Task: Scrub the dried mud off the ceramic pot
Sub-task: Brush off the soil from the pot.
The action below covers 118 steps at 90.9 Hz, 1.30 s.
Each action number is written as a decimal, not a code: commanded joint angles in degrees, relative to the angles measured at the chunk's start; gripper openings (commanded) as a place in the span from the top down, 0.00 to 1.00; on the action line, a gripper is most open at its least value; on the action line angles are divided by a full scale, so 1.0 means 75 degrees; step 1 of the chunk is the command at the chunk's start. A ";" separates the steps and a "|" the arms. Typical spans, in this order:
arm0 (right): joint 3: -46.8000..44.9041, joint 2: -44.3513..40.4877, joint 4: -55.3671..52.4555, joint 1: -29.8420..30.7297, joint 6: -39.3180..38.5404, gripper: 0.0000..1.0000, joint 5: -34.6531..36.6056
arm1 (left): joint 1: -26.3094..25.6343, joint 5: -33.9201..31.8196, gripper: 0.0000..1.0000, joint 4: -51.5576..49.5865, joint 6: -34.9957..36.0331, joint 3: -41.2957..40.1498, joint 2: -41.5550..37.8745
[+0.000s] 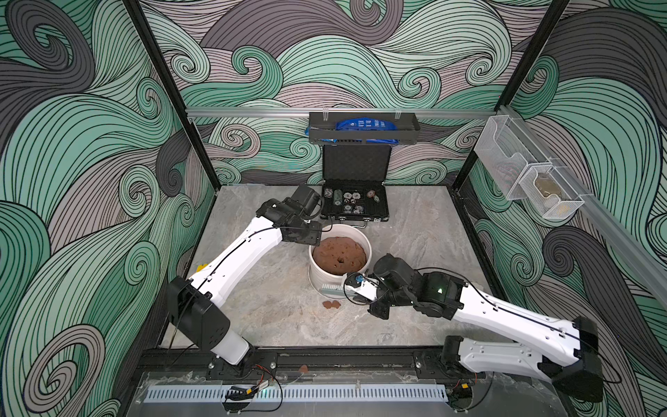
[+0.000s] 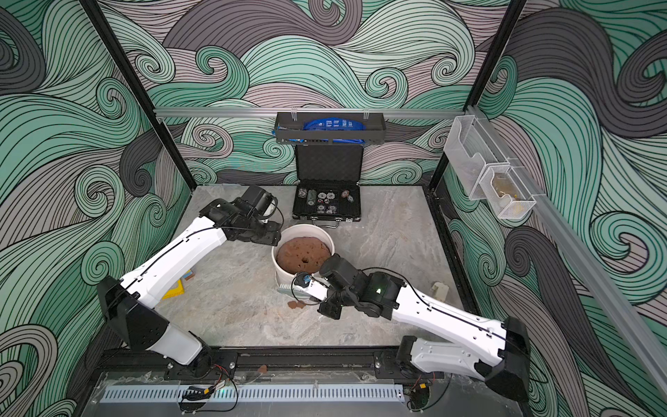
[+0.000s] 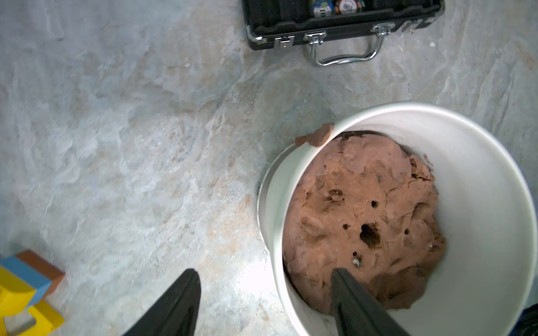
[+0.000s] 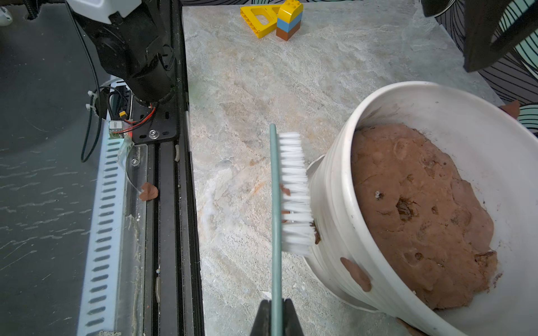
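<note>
The right gripper (image 4: 276,305) is clenched on the green handle of the scrub brush (image 4: 292,192) — bristles against the ribbed wall of the ceramic pot (image 4: 332,180), with dried mud (image 4: 356,275) stuck just beside them. The left gripper (image 3: 263,275) is released and straddles the pot's rim — one finger over the brown mound (image 3: 364,203). A poker chip case (image 3: 334,29) sits beyond, toy blocks (image 4: 279,20) well apart.

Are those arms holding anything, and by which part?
The right tool pinches a scrub brush by the end of its thin green back. The left tool is open, holding nothing.
</note>
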 commanded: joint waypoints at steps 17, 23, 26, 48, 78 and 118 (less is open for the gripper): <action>0.0256 -0.0051 -0.0092 -0.0056 -0.0095 1.00 -0.0089 | -0.0874 -0.0510 0.34 -0.0750 -0.3584 -0.0685 -0.0309; 0.0280 -0.0060 -0.0183 -0.0060 -0.0110 1.00 -0.0049 | -0.0987 -0.0591 0.37 -0.0796 -0.3931 -0.0783 -0.0220; 0.0288 -0.0082 -0.0221 -0.0064 -0.0113 1.00 -0.0014 | -0.1021 -0.0559 0.37 -0.0716 -0.3992 -0.0833 -0.0183; 0.0206 -0.0124 -0.0360 -0.0077 -0.0043 1.00 0.0066 | -0.1231 -0.0626 0.43 -0.0530 -0.4091 -0.0652 0.0293; 0.0149 -0.0186 -0.0413 -0.0080 -0.0096 1.00 0.0142 | -0.1332 -0.0787 0.59 -0.0581 -0.4355 -0.0709 0.0710; 0.0030 0.0282 -0.0275 -0.0077 -0.0194 1.00 0.0798 | -0.1322 -0.0989 0.85 -0.0837 -0.4361 -0.0435 0.1135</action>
